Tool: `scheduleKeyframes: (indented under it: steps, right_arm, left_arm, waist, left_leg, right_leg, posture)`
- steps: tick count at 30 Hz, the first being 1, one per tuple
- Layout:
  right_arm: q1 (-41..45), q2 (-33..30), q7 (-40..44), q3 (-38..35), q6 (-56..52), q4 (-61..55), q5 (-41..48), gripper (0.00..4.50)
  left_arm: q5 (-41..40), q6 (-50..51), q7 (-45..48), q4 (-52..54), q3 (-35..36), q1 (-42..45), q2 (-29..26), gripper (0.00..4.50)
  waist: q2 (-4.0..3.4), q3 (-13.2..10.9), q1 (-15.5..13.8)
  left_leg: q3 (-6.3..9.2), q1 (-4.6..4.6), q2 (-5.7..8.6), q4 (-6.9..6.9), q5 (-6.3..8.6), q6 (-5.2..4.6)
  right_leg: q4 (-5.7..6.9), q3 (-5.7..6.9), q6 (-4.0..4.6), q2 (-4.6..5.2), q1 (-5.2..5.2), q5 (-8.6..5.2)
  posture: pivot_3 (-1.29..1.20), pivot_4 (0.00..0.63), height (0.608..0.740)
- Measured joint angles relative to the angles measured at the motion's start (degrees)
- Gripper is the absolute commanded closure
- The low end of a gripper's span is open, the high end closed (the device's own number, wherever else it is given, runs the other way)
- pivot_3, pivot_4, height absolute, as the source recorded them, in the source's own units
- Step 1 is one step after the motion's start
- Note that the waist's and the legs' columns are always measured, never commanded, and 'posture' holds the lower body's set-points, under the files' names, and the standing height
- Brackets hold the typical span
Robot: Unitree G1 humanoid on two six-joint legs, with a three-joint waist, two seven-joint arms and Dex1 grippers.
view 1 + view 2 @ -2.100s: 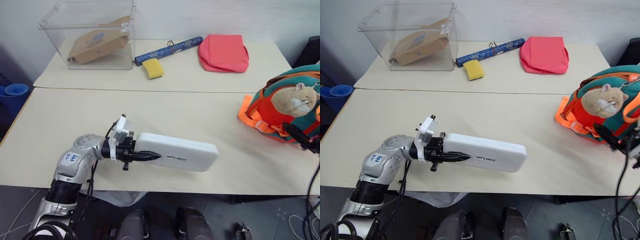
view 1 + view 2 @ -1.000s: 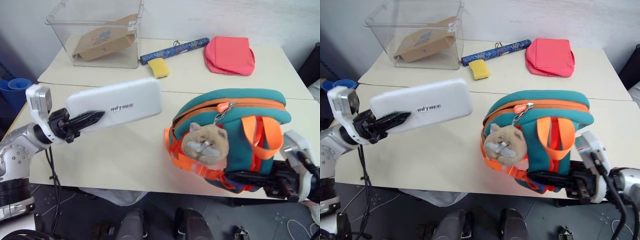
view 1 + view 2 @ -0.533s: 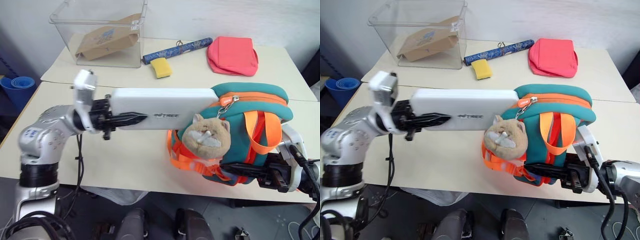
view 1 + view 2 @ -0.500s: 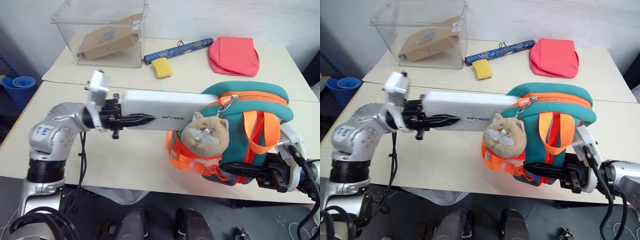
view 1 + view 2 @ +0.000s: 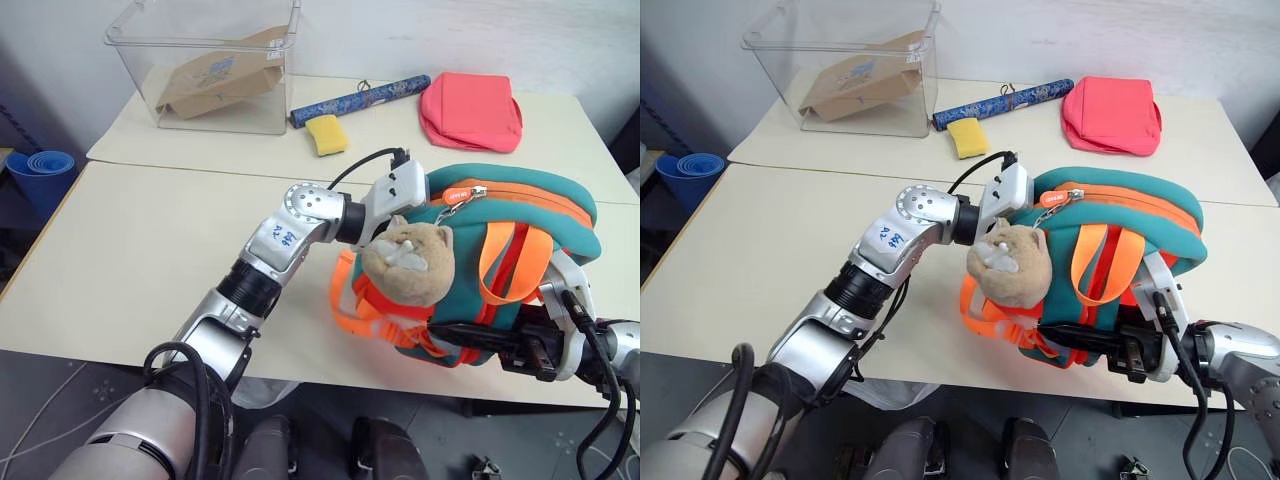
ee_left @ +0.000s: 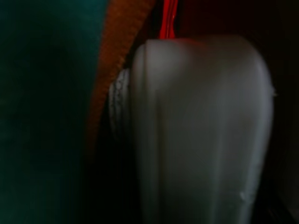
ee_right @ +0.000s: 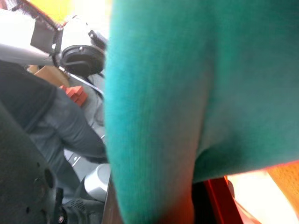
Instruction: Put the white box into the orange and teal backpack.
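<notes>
Left gripper (image 5: 400, 205) now inside backpack (image 5: 520, 200), box (image 6: 201, 130) inserted

Two cream worktops (image 5: 150, 250) stand pushed together, a seam running between them, the far one against a plain white wall (image 5: 420, 35). Dark grey floor (image 5: 40, 400) shows below the near edge. Light falls evenly, shadows soft.

I count one orange and teal backpack (image 5: 520, 200), one white box (image 6: 201, 130), one yellow sponge (image 5: 328, 134), one pinkish-red folded bag (image 5: 471, 105), one clear plastic bin (image 5: 205, 65), one blue roll (image 5: 360, 99), two tables (image 5: 150, 260).
</notes>
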State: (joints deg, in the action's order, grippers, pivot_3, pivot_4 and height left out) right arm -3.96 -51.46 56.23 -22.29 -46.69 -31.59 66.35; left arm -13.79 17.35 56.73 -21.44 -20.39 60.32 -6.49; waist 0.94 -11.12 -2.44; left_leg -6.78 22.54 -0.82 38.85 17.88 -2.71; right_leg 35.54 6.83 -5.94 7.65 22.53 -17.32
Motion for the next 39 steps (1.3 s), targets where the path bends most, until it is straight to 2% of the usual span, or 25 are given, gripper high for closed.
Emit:
scheduleKeyframes:
  steps: [4,7,10,13,15,21,24,27,31,34,39]
  right_arm:
    - [0.01,1.33,-2.01,0.00,0.68,-0.80,-0.18,4.50]
    - [-0.12,3.20,-3.64,0.20,1.75,-1.28,-1.15,4.50]
    - [0.06,5.65,-5.49,1.80,2.90,-1.23,-2.55,4.50]
    - [0.93,7.23,-7.06,2.75,3.90,-1.17,-4.43,4.50]
    - [1.38,7.95,-7.70,3.77,4.28,-1.09,-5.25,4.50]
    - [4.88,9.56,-9.36,6.48,4.56,-0.33,-6.70,4.50]
    - [6.74,9.59,-9.89,7.13,4.05,0.23,-6.62,4.50]
    - [7.78,9.59,-10.45,7.52,3.59,0.23,-5.92,4.50]
    - [8.04,9.55,-10.90,7.52,2.69,0.24,-4.80,4.50]
    - [8.04,9.54,-11.25,7.50,2.64,0.23,-4.29,4.50]
    - [6.68,9.54,-11.83,6.95,2.70,0.18,-4.23,4.50]
  left_arm:
    - [-2.18,-1.55,2.49,0.16,4.40,-1.85,-1.25,0.93]
    - [-6.87,-1.99,8.96,0.19,9.03,-3.75,-5.22,0.93]
    - [-13.59,1.32,16.70,0.20,15.56,-3.99,-11.63,0.93]
    - [-14.51,2.99,23.77,0.55,16.71,-4.70,-19.57,0.93]
    - [-14.37,3.60,26.69,1.95,16.62,-6.51,-22.59,0.93]
    - [-15.86,6.84,22.41,16.47,17.36,-12.98,-22.37,0.93]
    - [-15.94,6.91,17.35,22.60,16.97,-15.35,-18.42,0.93]
    - [-16.16,7.03,12.79,23.92,17.06,-16.44,-14.70,0.93]
    - [-16.75,7.11,10.22,25.67,16.74,-17.14,-11.79,1.68]
    - [-17.44,6.99,8.80,25.62,17.11,-17.11,-10.56,2.57]
    - [-17.92,6.32,9.15,23.27,18.60,-14.89,-14.67,3.85]
  waist:
    - [0.00,0.00,0.48]
    - [-0.02,-0.01,1.30]
    - [-0.03,-0.01,1.70]
    - [-0.05,0.00,1.69]
    - [-0.06,0.00,1.53]
    - [-0.05,0.00,1.00]
    - [-0.05,0.00,1.08]
    - [-0.05,0.00,1.08]
    - [-0.05,0.00,1.11]
    - [-0.05,0.00,1.09]
    - [-0.06,0.00,1.09]
  left_leg:
    - [0.05,0.00,-0.04,0.09,0.01,0.02]
    - [0.05,0.02,-0.08,0.10,0.02,0.07]
    - [0.05,0.01,-0.13,0.12,0.01,0.14]
    - [0.06,-0.02,-0.04,0.12,0.02,0.12]
    - [0.06,0.00,0.01,0.14,0.05,0.06]
    - [0.22,0.18,0.07,0.29,0.15,-0.10]
    - [0.22,0.17,0.05,0.29,0.14,-0.08]
    - [0.21,0.16,0.02,0.29,0.10,-0.03]
    - [0.19,0.15,0.01,0.28,0.11,-0.03]
    - [0.19,0.15,0.02,0.28,0.11,-0.04]
    - [0.19,0.15,0.02,0.28,0.11,-0.04]
  right_leg:
    - [0.04,0.00,0.00,0.06,-0.03,0.00]
    - [0.08,0.01,0.00,0.02,0.00,0.00]
    - [0.14,0.06,0.03,-0.05,0.01,-0.01]
    - [0.32,0.10,0.03,-0.18,-0.01,-0.01]
    - [0.34,0.07,0.02,-0.18,-0.03,-0.01]
    - [0.26,0.07,-0.07,-0.02,-0.05,0.05]
    - [0.27,0.07,-0.08,-0.03,-0.07,0.05]
    - [0.28,0.08,-0.08,-0.08,-0.07,0.05]
    - [0.28,0.08,-0.08,-0.09,-0.06,0.05]
    - [0.27,0.07,-0.08,-0.09,-0.07,0.05]
    - [0.28,0.09,-0.08,-0.12,-0.06,0.05]
  posture:
    - [0.00,0.150,0.740]
    - [0.00,0.150,0.740]
    - [0.00,0.150,0.740]
    - [0.00,0.150,0.740]
    - [0.00,0.150,0.740]
    - [0.00,0.150,0.740]
    - [0.00,0.150,0.740]
    - [0.00,0.150,0.740]
    - [0.00,0.150,0.740]
    - [0.00,0.150,0.740]
    - [0.00,0.150,0.740]
